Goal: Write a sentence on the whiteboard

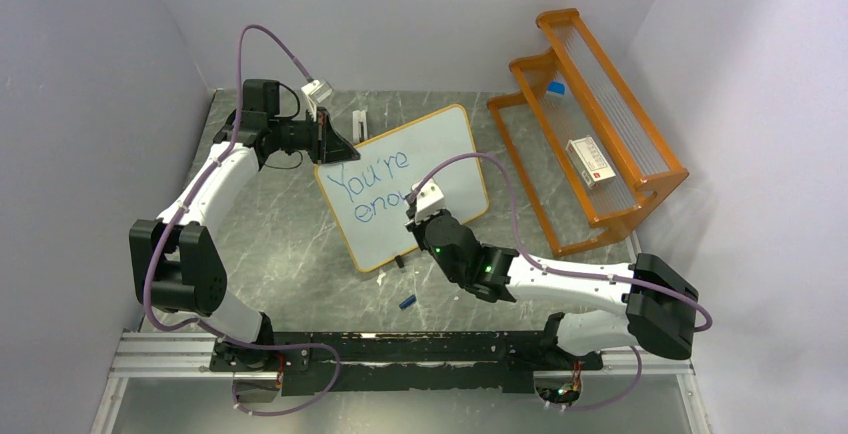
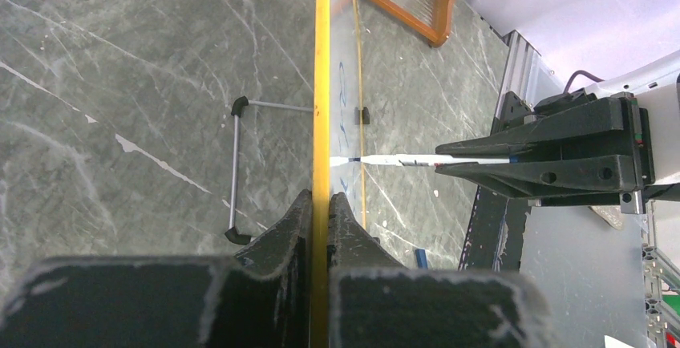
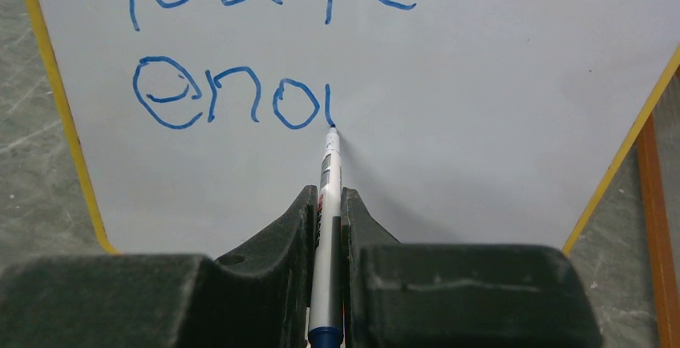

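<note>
The whiteboard (image 1: 440, 154) stands tilted on the table, with "You're eno" written on it in blue. At the board's upper left edge my left gripper (image 1: 336, 150) is shut on the yellow frame (image 2: 322, 83), one finger on each face (image 2: 321, 200). My right gripper (image 1: 416, 210) is shut on a white marker (image 3: 329, 171) with a blue end. The marker's tip touches the board (image 3: 481, 83) at the foot of a fresh stroke after "eno". The left wrist view shows the marker (image 2: 417, 159) from the side, reaching the board from the right gripper (image 2: 553, 159).
An orange wooden rack (image 1: 590, 124) stands at the right with a white box (image 1: 588, 162) on it. A blue marker cap (image 1: 407, 302) lies on the marble table in front of the board. The board's wire stand (image 2: 234, 171) rests behind it.
</note>
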